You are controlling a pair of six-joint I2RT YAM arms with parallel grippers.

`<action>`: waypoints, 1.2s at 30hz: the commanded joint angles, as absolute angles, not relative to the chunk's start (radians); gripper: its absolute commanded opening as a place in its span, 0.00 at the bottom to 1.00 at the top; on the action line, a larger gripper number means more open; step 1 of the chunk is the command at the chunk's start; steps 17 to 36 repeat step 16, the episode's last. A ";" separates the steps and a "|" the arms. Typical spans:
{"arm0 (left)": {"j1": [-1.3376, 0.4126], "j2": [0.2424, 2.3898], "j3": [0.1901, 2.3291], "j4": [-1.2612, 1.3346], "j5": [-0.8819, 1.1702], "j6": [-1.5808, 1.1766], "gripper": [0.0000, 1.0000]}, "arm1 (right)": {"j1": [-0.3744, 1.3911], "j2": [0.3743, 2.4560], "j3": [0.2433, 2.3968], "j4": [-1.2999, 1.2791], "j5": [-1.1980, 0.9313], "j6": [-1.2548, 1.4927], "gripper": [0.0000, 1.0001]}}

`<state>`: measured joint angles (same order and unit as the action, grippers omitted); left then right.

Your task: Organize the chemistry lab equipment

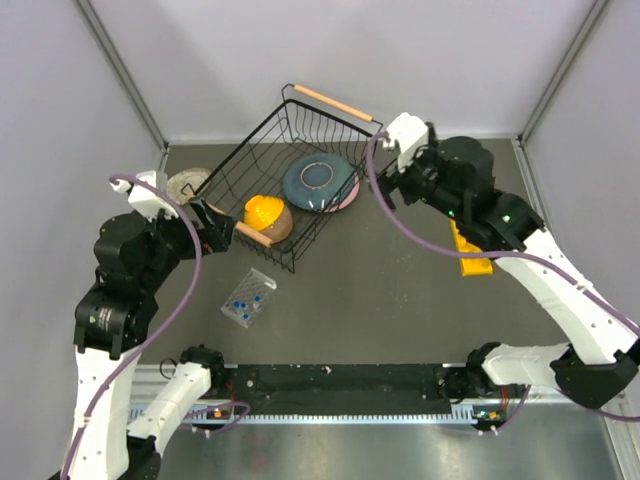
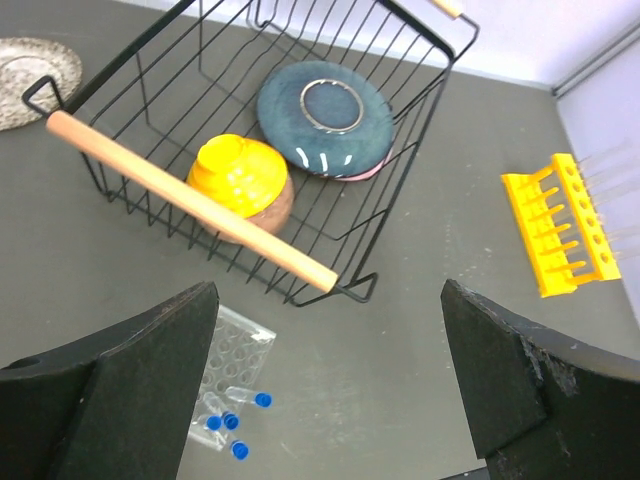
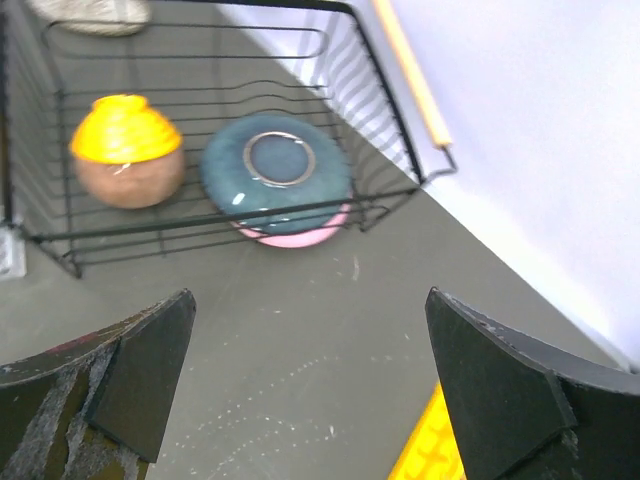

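A clear plastic tube rack [image 1: 249, 298] lies flat on the grey table in front of the basket, with a few blue-capped tubes [image 2: 262, 400] lying on and beside it. The yellow holed rack [image 1: 470, 252] lies at the right, under my right arm; faint thin glass rods [image 2: 612, 165] seem to stick out of it. My left gripper [image 1: 215, 232] hovers open by the basket's near handle, with the clear rack [image 2: 225, 375] beside its left finger [image 2: 150, 370]. Held open and empty, my right gripper [image 3: 310, 380] hangs over bare table between the basket and the yellow rack [image 3: 430, 450].
A black wire basket [image 1: 300, 120] with wooden handles [image 2: 190, 200] stands at the back centre, holding an upturned blue plate [image 1: 318, 182] and an orange bowl [image 1: 266, 215]. A speckled dish [image 1: 188, 182] sits left of it. Walls enclose the table on three sides.
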<state>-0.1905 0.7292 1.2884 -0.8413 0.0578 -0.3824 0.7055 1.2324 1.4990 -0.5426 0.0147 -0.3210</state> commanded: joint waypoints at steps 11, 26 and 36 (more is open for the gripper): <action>-0.186 0.681 1.373 -0.818 0.146 -0.437 0.99 | 0.571 1.059 1.542 -0.508 0.318 -0.110 0.99; -0.186 0.660 1.371 -0.815 0.150 -0.431 0.99 | 0.560 1.022 1.519 -0.511 0.292 -0.110 0.99; -0.186 0.660 1.371 -0.815 0.150 -0.431 0.99 | 0.560 1.022 1.519 -0.511 0.292 -0.110 0.99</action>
